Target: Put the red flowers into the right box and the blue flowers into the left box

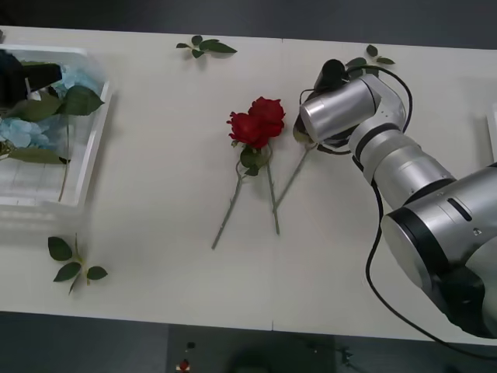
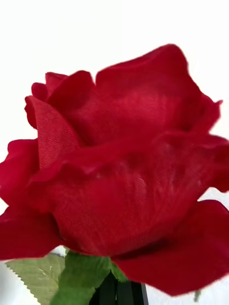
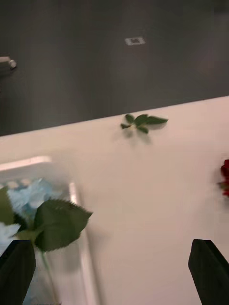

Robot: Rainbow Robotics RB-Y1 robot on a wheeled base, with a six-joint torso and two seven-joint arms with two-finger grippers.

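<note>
Front view: on the white table [image 1: 171,155] two deep-red fabric roses [image 1: 256,121] lie with heads touching and thin green stems fanning toward the robot. A third green stem [image 1: 293,177] runs from beside them up under the silver right arm's wrist, whose right gripper [image 1: 332,76] points down at the far end of that stem; its fingers are hidden behind the wrist, so from here I cannot tell how the jaws stand. At the table's left edge sits the large translucent white plastic bin [image 1: 92,148], with pale sky-blue flower clusters [image 1: 23,132] and broad green leaves inside. The black left gripper [image 1: 27,81] hangs over the far part of that bin, well above the blue heads. Loose green leaf sprigs lie at the far edge [image 1: 206,47] and near the bin's front corner [image 1: 74,264].

Right wrist view: a deep-red rose head [image 2: 119,162] sits directly ahead of the jaws and very close, its green leaves [image 2: 71,276] right at the black fingers [image 2: 117,291], which stand pressed close together at the stem's top, apparently pinching it.

Left wrist view: the left fingers [image 3: 210,271] are spread wide apart. Between and just beyond them lie the bin's rim [image 3: 78,205], a blue cluster [image 3: 28,195] and a large leaf [image 3: 59,224], nothing gripped.
</note>
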